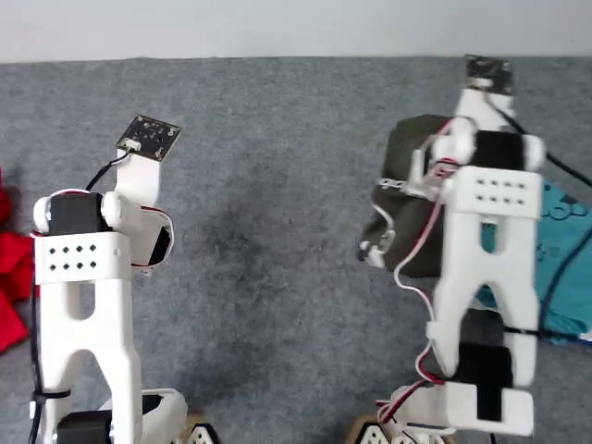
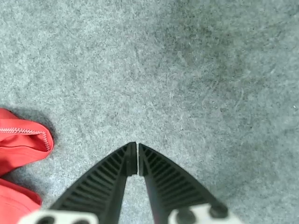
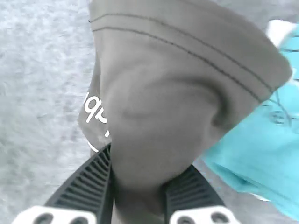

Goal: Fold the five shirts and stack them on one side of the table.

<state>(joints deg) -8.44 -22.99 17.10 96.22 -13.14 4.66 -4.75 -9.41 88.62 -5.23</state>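
The olive-grey shirt [image 3: 177,93] is pinched in my right gripper [image 3: 145,163]. A thick bunch of its cloth is wedged between the two ribbed jaws and rises above them in a rounded, puckered fold. Two rows of dark stitching run along one edge, and a bit of white print shows on its side. From the high view the shirt is a dark heap on the right half of the grey table [image 1: 277,185]. My right arm [image 1: 490,250] stretches forward over it with the wrist tipped down. Just beside it lies a teal shirt [image 3: 261,149] with pale line print. My left arm [image 1: 83,277] stands bent on the other side. My left gripper [image 2: 138,149] points down over the grey surface, jaws pressed together on nothing. A red shirt [image 2: 21,140] lies crumpled near it at the table's left edge, a stitched hem showing.
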